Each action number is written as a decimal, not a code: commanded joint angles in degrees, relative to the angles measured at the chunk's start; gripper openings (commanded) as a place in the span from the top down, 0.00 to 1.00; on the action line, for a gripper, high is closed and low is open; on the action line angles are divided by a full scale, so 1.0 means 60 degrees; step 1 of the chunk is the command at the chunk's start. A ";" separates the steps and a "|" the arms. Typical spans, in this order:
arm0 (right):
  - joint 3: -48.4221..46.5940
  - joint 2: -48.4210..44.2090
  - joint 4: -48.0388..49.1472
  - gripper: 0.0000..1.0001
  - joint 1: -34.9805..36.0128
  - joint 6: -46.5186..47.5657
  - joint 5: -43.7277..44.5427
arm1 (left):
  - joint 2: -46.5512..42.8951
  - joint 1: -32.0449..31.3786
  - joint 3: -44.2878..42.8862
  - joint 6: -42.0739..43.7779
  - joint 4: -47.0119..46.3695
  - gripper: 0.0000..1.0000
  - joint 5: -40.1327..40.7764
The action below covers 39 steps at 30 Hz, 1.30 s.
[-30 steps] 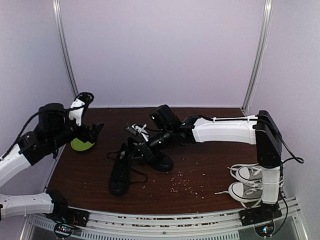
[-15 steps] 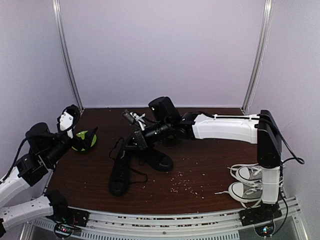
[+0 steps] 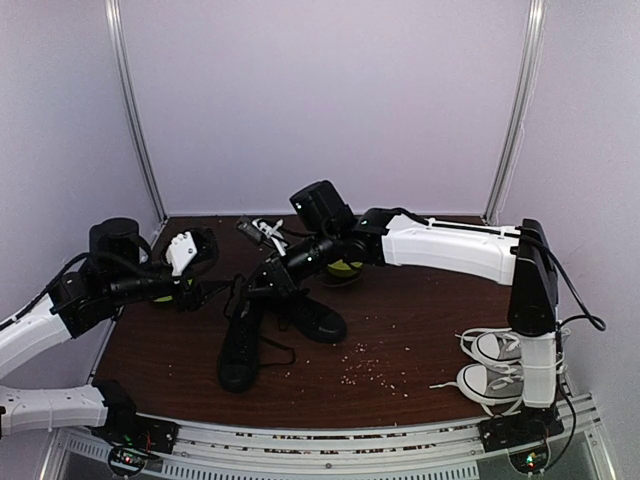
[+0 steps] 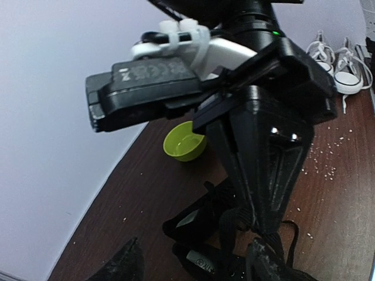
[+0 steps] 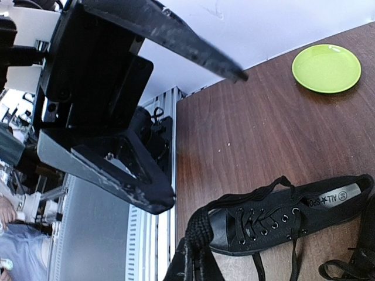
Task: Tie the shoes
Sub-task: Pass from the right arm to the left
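The left gripper (image 5: 208,140) is swinging back in from the left edge of the worktop (image 3: 430,320), where it was standing clear half a second ago, and is arriving just beside the right gripper (image 4: 266,232). Its jaws, wide a moment ago, are narrowing but are showing apart with nothing between them. The right gripper is pinching tight on a black lace (image 5: 198,225) and is holding it lifted off the left-hand black shoe (image 3: 240,350), which is lying left of the middle of the worktop with its toe towards the near edge. The second black shoe (image 3: 320,322) is lying just beside it, towards the middle. Compared with a second ago, the right arm is reaching further towards the far left corner and drawing the lace up and leftwards. That reach is uncovering the green bowl (image 3: 345,271) near the far edge, while the left arm is now hiding most of the green plate (image 5: 326,68) in the overhead view. This is looking like a second grip being prepared, with the left claw probably closing in to take the lace, so the knot itself is not yet being formed. The white-laced sneakers (image 3: 495,365) are sitting at the near right corner
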<state>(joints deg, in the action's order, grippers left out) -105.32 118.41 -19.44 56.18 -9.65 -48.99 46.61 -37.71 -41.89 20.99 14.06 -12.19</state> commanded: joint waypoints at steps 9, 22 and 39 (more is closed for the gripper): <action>-0.0829 0.0218 -0.1371 1.00 0.0110 0.1632 -0.0585 | 0.1284 -0.0015 -0.0694 0.1113 0.0682 0.59 -0.1758; -0.1011 0.0314 -0.1569 0.97 0.0163 0.1390 0.0462 | 0.0551 0.0001 0.0299 -0.0050 -0.0881 1.00 -0.0340; 0.0030 0.0779 -0.4901 0.72 0.1397 0.5915 0.4885 | 0.1476 0.0221 0.1919 -0.7920 0.0490 1.00 0.4583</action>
<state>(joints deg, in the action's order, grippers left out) -97.49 117.99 -37.98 59.83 9.50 -25.12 57.32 -36.58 -31.75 -18.22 18.52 10.94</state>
